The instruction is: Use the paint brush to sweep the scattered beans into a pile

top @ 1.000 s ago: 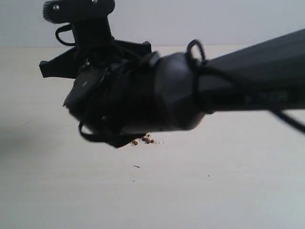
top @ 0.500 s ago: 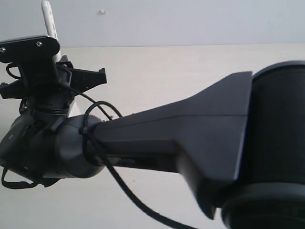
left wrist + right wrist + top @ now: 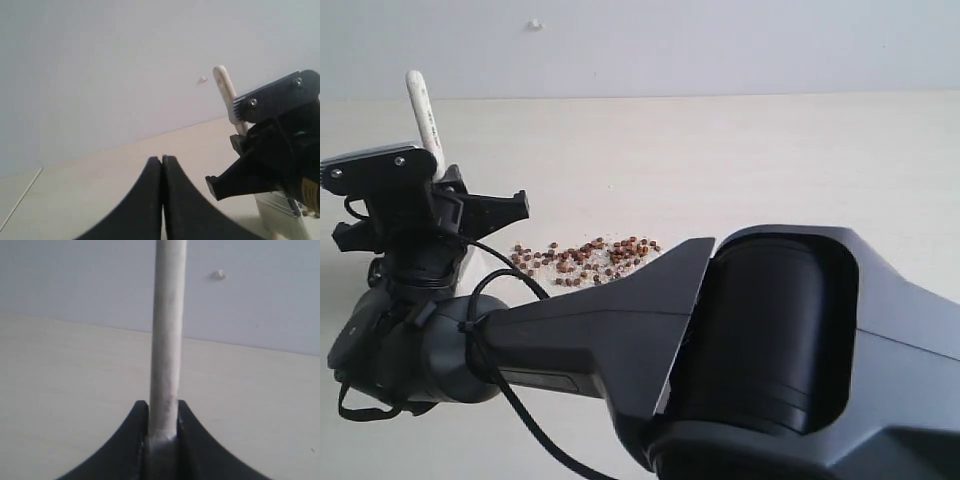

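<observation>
Beige tabletop (image 3: 800, 160), beans (image 3: 585, 258); seemingly grey wall (image 3: 720, 45)

A black arm (image 3: 620, 340) reaches from 4 o'clock to 9 o'clock over the pale worktop (image 3: 770, 160). The brush (image 3: 424, 115) handle rises at 10 o'clock. The beans (image 3: 585, 257) lie scattered just 9 o'clock of centre.

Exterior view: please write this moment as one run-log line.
right gripper: shut on pale wooden-handled flat paint brush | left gripper: shut, empty | small round reddish-brown beans: loose band on beige table, not piled
</observation>
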You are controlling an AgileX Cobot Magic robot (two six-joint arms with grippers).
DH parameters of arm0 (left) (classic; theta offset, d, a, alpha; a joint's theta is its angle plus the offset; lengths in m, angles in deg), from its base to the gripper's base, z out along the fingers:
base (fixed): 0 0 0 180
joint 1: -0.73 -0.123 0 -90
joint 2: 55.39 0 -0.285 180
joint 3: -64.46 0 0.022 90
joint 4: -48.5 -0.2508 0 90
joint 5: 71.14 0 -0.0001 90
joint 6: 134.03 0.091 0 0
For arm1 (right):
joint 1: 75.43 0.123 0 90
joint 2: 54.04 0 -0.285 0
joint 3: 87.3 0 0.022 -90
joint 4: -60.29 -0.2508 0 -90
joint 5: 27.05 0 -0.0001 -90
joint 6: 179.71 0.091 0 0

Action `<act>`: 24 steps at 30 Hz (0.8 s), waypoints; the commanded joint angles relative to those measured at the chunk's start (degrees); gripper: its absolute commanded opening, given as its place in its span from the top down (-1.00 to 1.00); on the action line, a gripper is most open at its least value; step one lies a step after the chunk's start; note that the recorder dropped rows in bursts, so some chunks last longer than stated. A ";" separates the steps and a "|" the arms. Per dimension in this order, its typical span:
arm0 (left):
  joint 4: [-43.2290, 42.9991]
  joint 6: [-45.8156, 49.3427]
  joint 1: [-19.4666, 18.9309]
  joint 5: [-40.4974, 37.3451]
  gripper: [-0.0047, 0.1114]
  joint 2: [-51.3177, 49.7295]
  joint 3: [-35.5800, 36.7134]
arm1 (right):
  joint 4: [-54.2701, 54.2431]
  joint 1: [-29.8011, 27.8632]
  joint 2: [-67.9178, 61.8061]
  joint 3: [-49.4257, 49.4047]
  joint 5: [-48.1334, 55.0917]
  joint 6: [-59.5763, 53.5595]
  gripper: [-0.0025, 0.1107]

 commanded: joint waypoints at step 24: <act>0.01 -0.39 -0.04 -0.05 0.92 0.24 0.17 | -10.47 -5.52 -1.00 0.74 9.74 -11.56 0.96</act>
